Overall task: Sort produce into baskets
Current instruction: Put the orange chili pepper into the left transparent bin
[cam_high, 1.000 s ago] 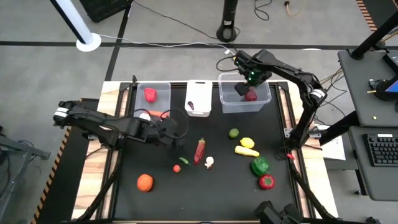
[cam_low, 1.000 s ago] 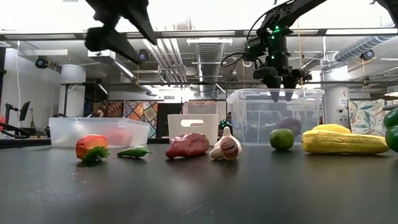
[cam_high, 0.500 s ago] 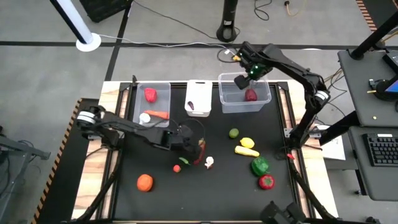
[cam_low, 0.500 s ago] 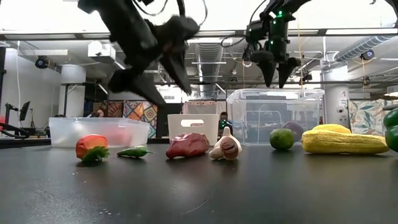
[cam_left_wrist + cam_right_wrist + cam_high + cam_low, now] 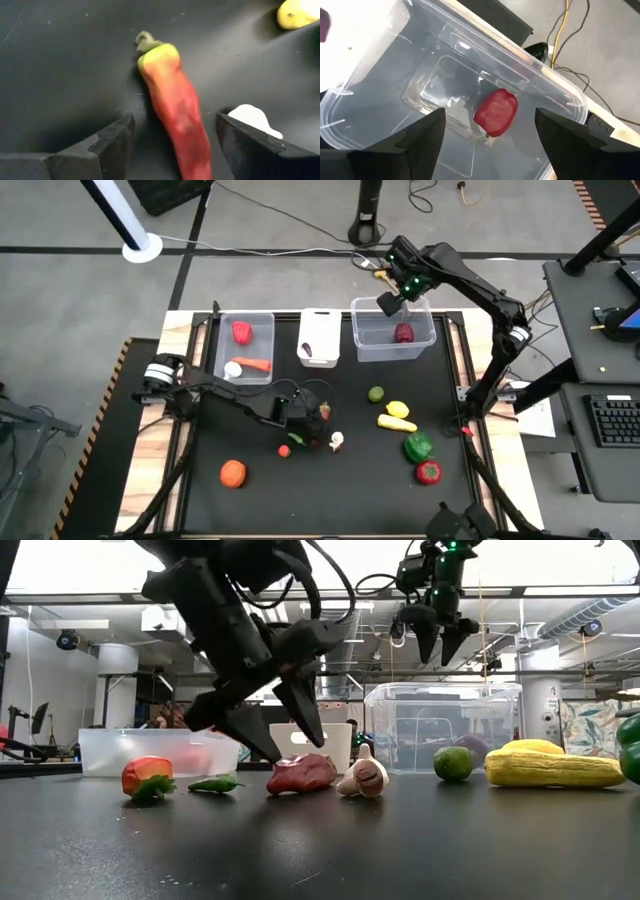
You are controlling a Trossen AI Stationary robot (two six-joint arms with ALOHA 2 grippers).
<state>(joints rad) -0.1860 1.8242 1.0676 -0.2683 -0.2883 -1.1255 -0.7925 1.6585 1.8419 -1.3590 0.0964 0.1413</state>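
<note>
Left gripper point(image 5: 282, 732) spread wide, low over the red chili point(image 5: 177, 107) near the middle of the table point(image 5: 330, 490), one finger to each side, apparently lined up to pinch across its width; white garlic point(image 5: 337, 441) just beside; small tomato point(image 5: 284, 450) and orange point(image 5: 233, 472) toward the front-left corner; lime point(image 5: 375, 393), lemon point(image 5: 398, 409), green pepper point(image 5: 418, 446) toward the right edge. Right gripper point(image 5: 388, 304) spread and empty, raised above the wide clear tub point(image 5: 432, 340) at the back edge; red fruit point(image 5: 496, 112) resting inside, seemingly just delivered.
</note>
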